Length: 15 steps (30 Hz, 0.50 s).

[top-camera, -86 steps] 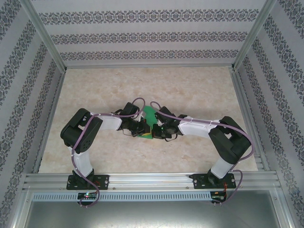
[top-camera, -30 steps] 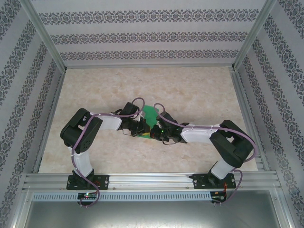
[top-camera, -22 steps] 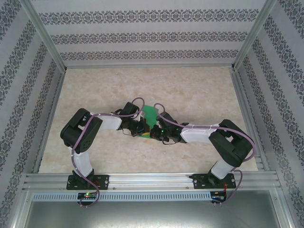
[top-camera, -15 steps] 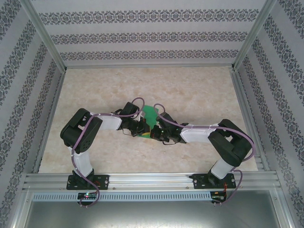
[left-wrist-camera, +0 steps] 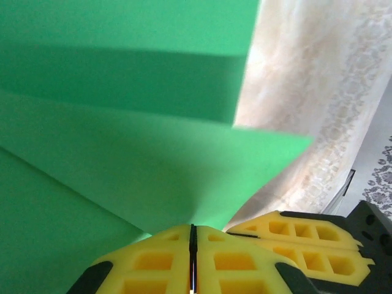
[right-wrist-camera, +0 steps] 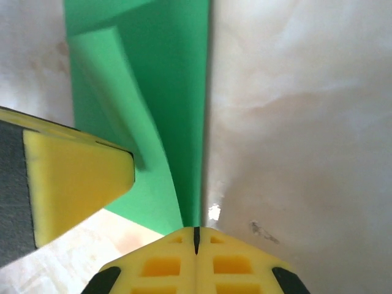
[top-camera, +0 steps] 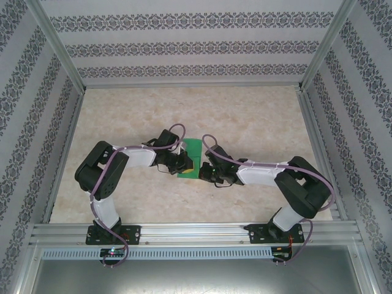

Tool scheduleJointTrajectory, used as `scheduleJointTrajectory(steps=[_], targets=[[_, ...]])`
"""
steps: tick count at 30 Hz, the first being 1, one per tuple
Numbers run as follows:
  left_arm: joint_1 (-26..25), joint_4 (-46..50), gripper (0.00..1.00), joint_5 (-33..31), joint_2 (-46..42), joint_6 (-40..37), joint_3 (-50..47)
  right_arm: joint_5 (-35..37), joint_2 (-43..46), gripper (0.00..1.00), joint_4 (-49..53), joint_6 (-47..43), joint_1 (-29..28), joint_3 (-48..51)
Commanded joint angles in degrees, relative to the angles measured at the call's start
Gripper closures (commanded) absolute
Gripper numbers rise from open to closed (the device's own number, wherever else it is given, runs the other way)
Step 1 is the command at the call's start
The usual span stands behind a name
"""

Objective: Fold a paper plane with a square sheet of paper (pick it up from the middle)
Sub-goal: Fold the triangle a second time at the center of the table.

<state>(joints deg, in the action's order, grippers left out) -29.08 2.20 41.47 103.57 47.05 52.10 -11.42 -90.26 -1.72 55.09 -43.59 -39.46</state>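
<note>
Pinching smooth, sharply creased green paper (left-wrist-camera: 135, 159)

Green sheet (top-camera: 193, 153) lower and flatter; left hand (top-camera: 186, 163) and right hand (top-camera: 207, 171) farther apart.

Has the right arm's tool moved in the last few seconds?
Yes, slightly. The right tool, shut on the green paper, has drawn back toward the near metal rail and the right wall.

Marbled beige table (top-camera: 257, 122), green paper (top-camera: 195, 149) on it
</note>
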Motion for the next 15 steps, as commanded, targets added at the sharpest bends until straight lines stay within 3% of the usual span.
scheduleJointTrajectory(steps=[1,8,15], targets=[[1.05,2.29,0.88,-1.26,-1.37,-2.54,1.43,-1.53,2.09,1.0,-0.82,-2.67,0.43,-1.25],[1.08,1.75,0.91,-2.04,2.2,-2.46,1.54,-5.9,-4.64,1.0,-2.21,-3.59,0.06,-5.41],[1.22,3.37,0.94,-3.72,4.31,-2.82,2.05,-5.49,-8.61,1.0,-1.81,-3.48,0.22,-7.35]])
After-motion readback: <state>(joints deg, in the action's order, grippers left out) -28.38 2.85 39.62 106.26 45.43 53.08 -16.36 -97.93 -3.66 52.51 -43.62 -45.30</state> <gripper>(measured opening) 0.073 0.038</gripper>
